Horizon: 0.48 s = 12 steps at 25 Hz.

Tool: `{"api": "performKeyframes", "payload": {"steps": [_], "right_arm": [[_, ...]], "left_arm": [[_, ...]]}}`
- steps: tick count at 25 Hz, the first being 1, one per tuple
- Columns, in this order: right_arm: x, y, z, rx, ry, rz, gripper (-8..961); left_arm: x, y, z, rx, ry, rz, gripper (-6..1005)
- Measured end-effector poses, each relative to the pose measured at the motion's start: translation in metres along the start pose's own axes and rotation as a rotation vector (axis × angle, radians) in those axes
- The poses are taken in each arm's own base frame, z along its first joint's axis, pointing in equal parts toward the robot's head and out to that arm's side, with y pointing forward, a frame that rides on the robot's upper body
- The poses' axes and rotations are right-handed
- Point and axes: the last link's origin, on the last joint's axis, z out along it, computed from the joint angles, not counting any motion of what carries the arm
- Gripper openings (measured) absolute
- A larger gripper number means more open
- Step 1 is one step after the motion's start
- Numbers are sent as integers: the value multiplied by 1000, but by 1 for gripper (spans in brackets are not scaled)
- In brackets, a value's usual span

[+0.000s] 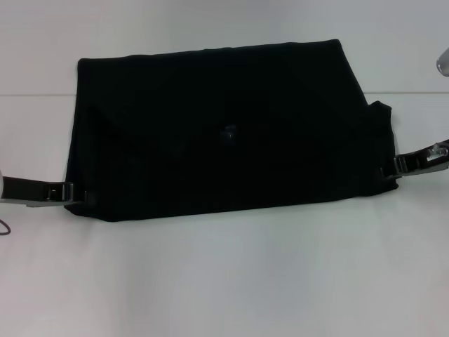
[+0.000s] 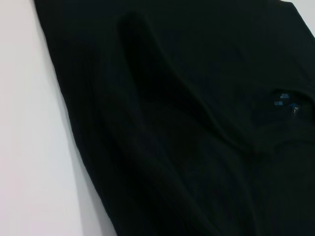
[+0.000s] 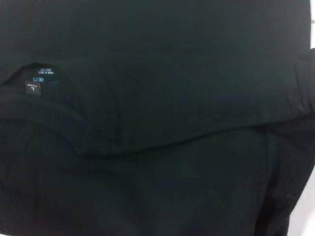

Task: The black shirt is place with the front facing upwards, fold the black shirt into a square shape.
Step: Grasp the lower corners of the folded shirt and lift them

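The black shirt lies on the white table as a wide folded slab with its sides turned in. A small blue neck label shows near its middle. My left gripper is low at the shirt's near left corner, touching the cloth edge. My right gripper meets the shirt's right edge, where a flap of cloth sticks out. The left wrist view shows creased shirt fabric with the label. The right wrist view is filled with folded shirt layers and the label.
White table surface surrounds the shirt on all sides, with a broad strip in front. A grey object pokes in at the far right edge. A thin cable hangs by the left arm.
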Motion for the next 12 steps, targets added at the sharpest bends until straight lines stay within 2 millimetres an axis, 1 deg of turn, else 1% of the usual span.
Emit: {"api": "performKeyframes", "payload": {"steps": [5, 10, 12], "right_arm": [[0, -1, -1, 3, 2, -2, 195], [-1, -1, -2, 3, 4, -8, 31], [-1, -1, -3, 0, 7, -10, 30]], "left_arm": [[0, 1, 0, -2, -1, 1, 54], [0, 1, 0, -4, -2, 2, 54], [0, 1, 0, -6, -4, 2, 54]]}}
